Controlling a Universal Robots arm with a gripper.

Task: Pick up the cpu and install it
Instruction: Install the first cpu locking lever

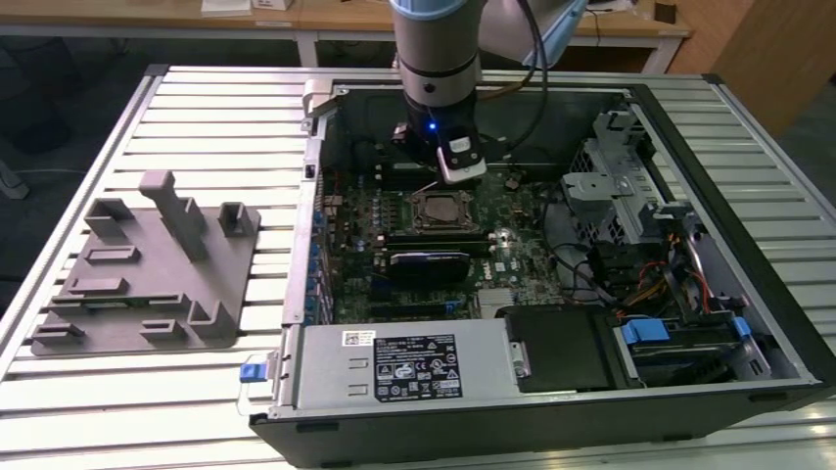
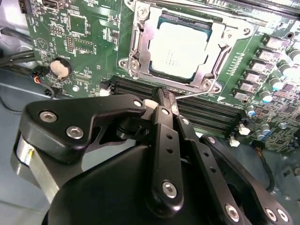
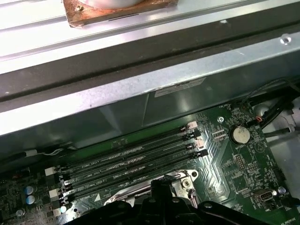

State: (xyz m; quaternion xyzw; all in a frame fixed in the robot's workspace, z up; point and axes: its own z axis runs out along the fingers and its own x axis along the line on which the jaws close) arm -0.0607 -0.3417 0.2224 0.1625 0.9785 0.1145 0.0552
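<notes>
The cpu point(image 2: 180, 47) lies flat in the motherboard socket, its silver top showing inside the metal socket frame point(image 2: 140, 44). From the exterior view the cpu point(image 1: 438, 209) sits near the middle of the open computer case. My gripper point(image 2: 168, 97) hovers just beside the socket, over the memory slots, with its black fingers point(image 2: 161, 136) pressed together and nothing between them. A thin metal socket lever point(image 2: 201, 93) runs past the fingertips; I cannot tell if they touch. In the exterior view the gripper point(image 1: 441, 184) hangs just behind the socket.
A grey plastic fixture point(image 1: 144, 274) lies on the slatted table at the exterior view's left. Inside the case are the power supply point(image 1: 392, 362), a drive cage point(image 1: 627, 196) with cables, the memory slots point(image 3: 131, 159) and a coin battery point(image 3: 240, 135).
</notes>
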